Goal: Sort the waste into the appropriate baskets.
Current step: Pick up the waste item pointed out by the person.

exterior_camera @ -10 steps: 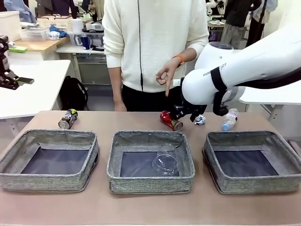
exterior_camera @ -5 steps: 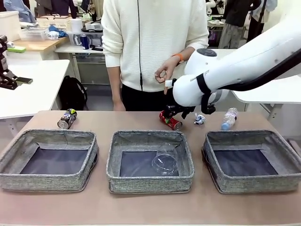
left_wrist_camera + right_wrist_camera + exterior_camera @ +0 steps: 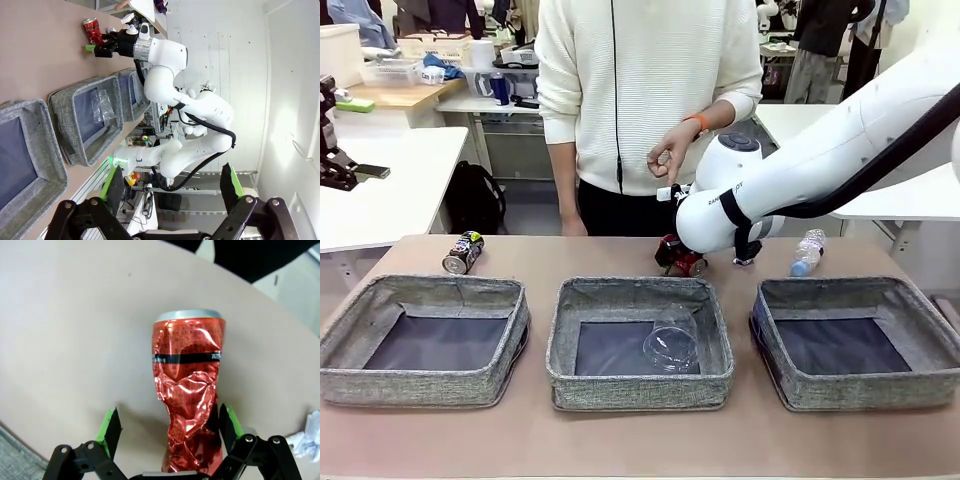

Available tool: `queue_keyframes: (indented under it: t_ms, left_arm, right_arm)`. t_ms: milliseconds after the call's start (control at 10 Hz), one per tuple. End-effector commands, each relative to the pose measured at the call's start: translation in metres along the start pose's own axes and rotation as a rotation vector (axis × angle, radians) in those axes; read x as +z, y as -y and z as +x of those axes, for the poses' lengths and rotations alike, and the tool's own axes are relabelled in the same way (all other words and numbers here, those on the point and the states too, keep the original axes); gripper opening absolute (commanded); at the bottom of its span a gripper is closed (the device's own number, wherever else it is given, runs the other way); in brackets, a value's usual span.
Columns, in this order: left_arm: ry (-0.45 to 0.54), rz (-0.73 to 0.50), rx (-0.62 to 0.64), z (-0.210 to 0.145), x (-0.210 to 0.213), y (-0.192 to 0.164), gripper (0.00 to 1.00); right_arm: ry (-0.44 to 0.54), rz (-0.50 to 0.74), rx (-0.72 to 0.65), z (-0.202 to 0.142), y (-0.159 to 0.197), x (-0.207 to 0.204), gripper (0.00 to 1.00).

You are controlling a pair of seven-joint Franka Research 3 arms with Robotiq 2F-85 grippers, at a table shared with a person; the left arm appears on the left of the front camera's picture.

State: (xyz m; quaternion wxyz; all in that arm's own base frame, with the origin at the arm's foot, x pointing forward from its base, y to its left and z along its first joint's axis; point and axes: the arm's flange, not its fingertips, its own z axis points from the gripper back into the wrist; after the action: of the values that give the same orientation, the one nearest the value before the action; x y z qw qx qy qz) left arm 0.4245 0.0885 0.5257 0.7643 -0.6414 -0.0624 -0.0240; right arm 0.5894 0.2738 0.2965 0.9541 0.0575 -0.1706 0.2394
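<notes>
The crushed red can (image 3: 187,390) lies on the table with its lower end between the green pads of my open right gripper (image 3: 170,427); neither pad visibly presses it. In the front view this can (image 3: 686,264) lies behind the middle basket (image 3: 640,390), under my right wrist. A clear plastic cup (image 3: 672,348) lies in that basket. The left basket (image 3: 420,385) and right basket (image 3: 865,392) hold nothing. A dark printed can (image 3: 463,252) lies far left and a small bottle (image 3: 806,254) far right. My left gripper (image 3: 170,200) is open, well above the table.
The person stands at the far edge, one hand (image 3: 670,158) pointing down just above the red can. A crumpled white paper wad (image 3: 307,436) lies close beside my right gripper. Bare table runs along the near side of the baskets.
My right arm has swung left and down, bringing its open gripper around the red can. The person's hand has stayed above it. The left gripper is unchanged.
</notes>
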Motion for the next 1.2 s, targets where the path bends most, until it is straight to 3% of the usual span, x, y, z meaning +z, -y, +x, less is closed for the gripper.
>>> queue_keyframes:
  t_ms: [0, 100, 200, 300, 400, 500, 600, 1100]
  left_arm:
    - [-0.010, -0.001, -0.015, -0.0024, 0.0012, 0.0014, 1.00]
    - [-0.010, -0.001, -0.015, -0.0024, 0.0012, 0.0014, 1.00]
    - [-0.010, -0.001, -0.015, -0.0024, 0.0012, 0.0014, 1.00]
    - [-0.010, -0.001, -0.015, -0.0024, 0.0012, 0.0014, 1.00]
    - [-0.010, -0.001, -0.015, -0.0024, 0.0012, 0.0014, 1.00]
    - [-0.010, -0.001, -0.015, -0.0024, 0.0012, 0.0014, 1.00]
    - [-0.010, -0.001, -0.015, -0.0024, 0.0012, 0.0014, 1.00]
    - [-0.010, -0.001, -0.015, -0.0024, 0.0012, 0.0014, 1.00]
  right_arm:
    - [0.023, -0.022, -0.003, 0.0043, 0.0003, 0.0010, 1.00]
    - [0.021, -0.019, -0.005, 0.0041, 0.0002, 0.0008, 1.00]
    - [0.021, -0.034, -0.013, 0.0046, 0.0007, 0.0007, 0.40]
    - [0.017, -0.044, -0.010, 0.0047, 0.0009, 0.0020, 0.40]
    - [0.015, -0.045, -0.007, 0.0049, 0.0014, 0.0025, 0.00]
    - [0.007, -0.057, -0.012, 0.0053, 0.0029, 0.0004, 0.35]
    - [0.003, -0.057, -0.012, 0.0048, 0.0032, -0.0010, 0.00]
    - [-0.013, -0.065, -0.019, 0.0032, 0.0068, -0.0003, 0.00]
